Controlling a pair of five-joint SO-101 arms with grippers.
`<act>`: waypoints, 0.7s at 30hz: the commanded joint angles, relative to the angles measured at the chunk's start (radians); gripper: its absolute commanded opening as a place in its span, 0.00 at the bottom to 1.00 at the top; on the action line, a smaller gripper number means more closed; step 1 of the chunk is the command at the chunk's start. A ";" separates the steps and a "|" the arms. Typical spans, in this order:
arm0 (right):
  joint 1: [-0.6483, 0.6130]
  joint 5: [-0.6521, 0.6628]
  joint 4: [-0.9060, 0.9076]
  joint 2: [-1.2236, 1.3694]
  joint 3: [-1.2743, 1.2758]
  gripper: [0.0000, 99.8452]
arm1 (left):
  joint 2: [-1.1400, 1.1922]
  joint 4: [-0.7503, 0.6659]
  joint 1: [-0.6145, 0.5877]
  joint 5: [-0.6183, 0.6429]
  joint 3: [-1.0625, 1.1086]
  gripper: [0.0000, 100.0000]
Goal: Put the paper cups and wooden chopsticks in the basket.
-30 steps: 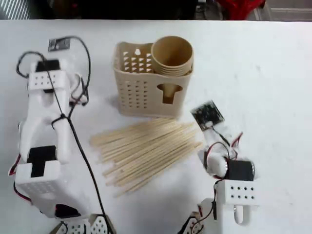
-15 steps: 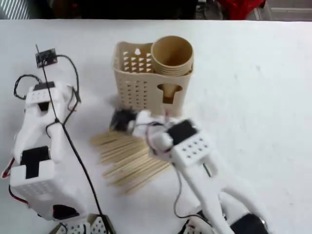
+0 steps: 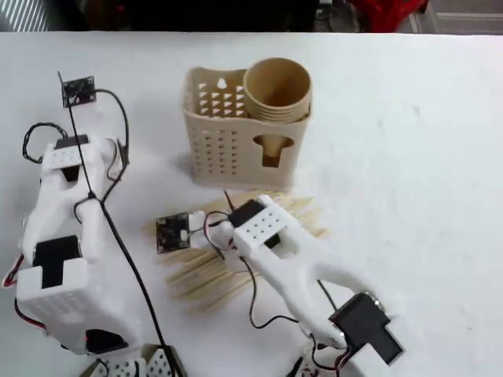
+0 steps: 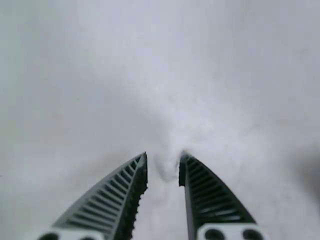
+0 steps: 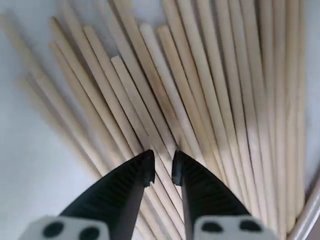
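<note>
Right gripper (image 5: pixel 161 167): jaws parted by a narrow slit, tips low over the chopsticks (image 5: pixel 200 100), one stick lying along the gap, nothing clearly gripped. Left gripper (image 4: pixel 162 167): likewise narrowly parted, holding nothing, above bare table (image 4: pixel 150 75). Chopsticks fanned on the table just before the basket (image 3: pixel 224 145); cups (image 3: pixel 277 88) stacked inside it.

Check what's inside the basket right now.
A stack of paper cups sits in one compartment of the basket; the top cup covers the lower ones. The other compartment shows a perforated wall, but its floor is hidden. The wooden chopsticks lie outside it.
</note>
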 commanded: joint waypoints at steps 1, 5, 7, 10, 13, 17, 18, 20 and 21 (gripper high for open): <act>0.010 0.009 -0.068 -0.005 0.035 0.07 | -0.004 -0.015 0.010 -0.011 -0.003 0.12; 0.005 0.003 -0.073 0.004 0.044 0.04 | -0.004 -0.012 0.025 -0.011 -0.003 0.12; 0.008 0.003 -0.071 0.004 0.044 0.04 | -0.004 -0.012 0.025 -0.011 -0.002 0.12; 0.008 -0.028 -0.077 0.004 0.044 0.05 | -0.004 -0.012 0.025 -0.011 -0.002 0.12; 0.008 -0.051 -0.070 -0.007 0.044 0.10 | -0.004 -0.012 0.025 -0.011 -0.002 0.12; 0.008 0.002 -0.071 -0.077 0.127 0.10 | -0.004 -0.012 0.025 -0.011 -0.002 0.12; 0.008 0.008 -0.071 -0.116 0.155 0.10 | -0.004 -0.012 0.025 -0.011 -0.002 0.12; 0.007 0.011 -0.070 -0.202 0.203 0.10 | -0.004 -0.012 0.025 -0.011 -0.002 0.12; 0.005 0.012 -0.070 -0.239 0.222 0.10 | -0.004 -0.012 0.025 -0.011 -0.002 0.12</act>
